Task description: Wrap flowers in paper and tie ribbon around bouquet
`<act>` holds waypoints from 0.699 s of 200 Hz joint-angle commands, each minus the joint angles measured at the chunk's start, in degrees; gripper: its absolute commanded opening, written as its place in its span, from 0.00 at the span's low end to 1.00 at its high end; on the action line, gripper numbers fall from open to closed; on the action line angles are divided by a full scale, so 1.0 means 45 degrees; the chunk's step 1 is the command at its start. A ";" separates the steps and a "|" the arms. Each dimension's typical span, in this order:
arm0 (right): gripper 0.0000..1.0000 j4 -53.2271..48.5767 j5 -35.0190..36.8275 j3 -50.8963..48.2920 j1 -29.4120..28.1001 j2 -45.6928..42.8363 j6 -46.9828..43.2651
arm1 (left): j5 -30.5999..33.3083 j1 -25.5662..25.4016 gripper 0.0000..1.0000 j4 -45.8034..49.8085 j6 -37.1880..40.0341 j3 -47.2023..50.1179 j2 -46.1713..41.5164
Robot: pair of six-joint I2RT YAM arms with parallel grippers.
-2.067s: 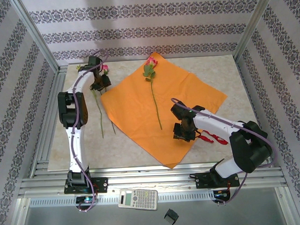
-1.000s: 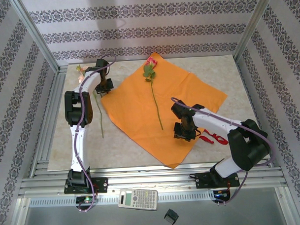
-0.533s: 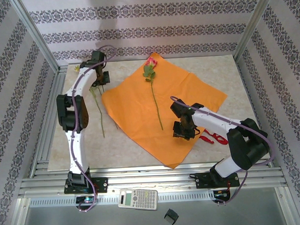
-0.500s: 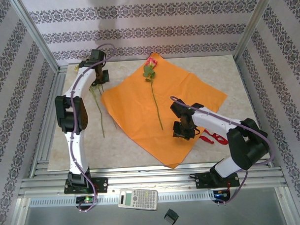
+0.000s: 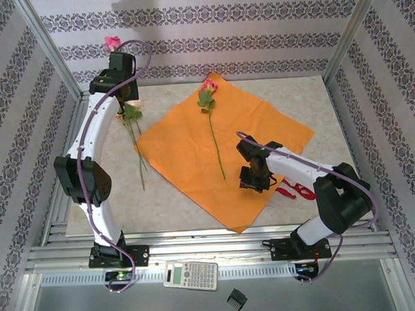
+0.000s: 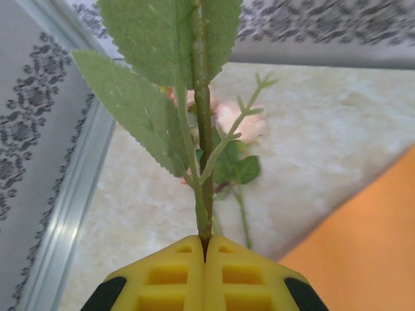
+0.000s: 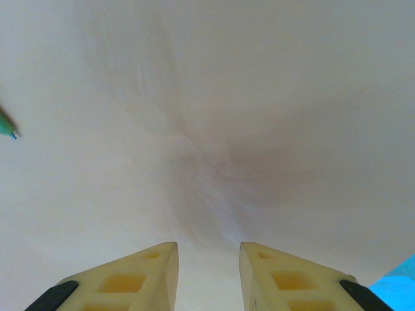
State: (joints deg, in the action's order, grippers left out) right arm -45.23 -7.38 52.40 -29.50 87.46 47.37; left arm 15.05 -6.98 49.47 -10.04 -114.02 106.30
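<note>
- Three roses countable from the top view, none wrapped.
- Left end effector (image 5: pixel 117 55) is up high at the far-left corner, against the patterned back wall. Its yellow fingers (image 6: pixel 162 275) are pressed together, pinching the held rose (image 5: pixel 112 41) by the stem.
- On the left wrist view the stem (image 6: pixel 202 129) comes straight up out of the seam between the fingers. Serrated leaves (image 6: pixel 130 110) branch off just above the grip. The pink head points toward the back wall.
- Bench rose (image 5: pixel 132 105) lies on the marble bench (image 5: pixel 308 97) just beside the paper's left edge. Its cream-pink head is at the far end and its stem runs toward me. It sits below the held stem on the left wrist view (image 6: pixel 237 123). There may be a second head behind that stem, can't tell.
- Paper (image 5: pixel 187 149) is flat and open on the bench, turned like a diamond, with its far corner near the back wall.
- Rose on the paper (image 5: pixel 209 87) has its head at that far corner. Its stem runs down the middle of the sheet and ends near the right end effector.
- Right end effector (image 5: pixel 255 181) is low over the near-right part of the paper. Its fingers (image 7: pixel 130 278) are spread partway with nothing between them, and creased paper (image 7: pixel 214 97) lies just below. Whether the tips touch the sheet I can't tell.
- A green stem tip (image 7: pixel 6 126) shows at the left edge of that view.
- Ribbon (image 5: pixel 295 190) is dark red, on the bench just off the paper's near-right edge, beside the right arm.
- Calculator (image 5: pixel 191 275) is on the front ledge between the arm bases.
</note>
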 commanded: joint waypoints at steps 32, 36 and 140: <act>0.32 -0.0143 -0.0112 -0.0437 0.1375 -0.1087 -0.0692 | -0.9359 -0.1927 0.00 -0.4924 -0.4622 0.1712 0.0015; 0.32 -0.0125 -0.0129 -0.0465 0.1512 -0.1176 -0.0748 | -0.9697 -0.2147 0.00 -0.5571 -0.4987 0.1835 0.0260; 0.33 -0.0674 -0.0565 -0.1156 0.2923 -0.3308 -0.1105 | -1.0982 -0.3656 0.00 -1.0557 -0.7847 -0.1552 0.7798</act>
State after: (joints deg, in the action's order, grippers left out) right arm -46.09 -8.95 48.69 -17.15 74.76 43.27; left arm -31.75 -23.77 3.33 -44.53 -114.56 138.80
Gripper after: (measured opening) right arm 0.323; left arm 0.045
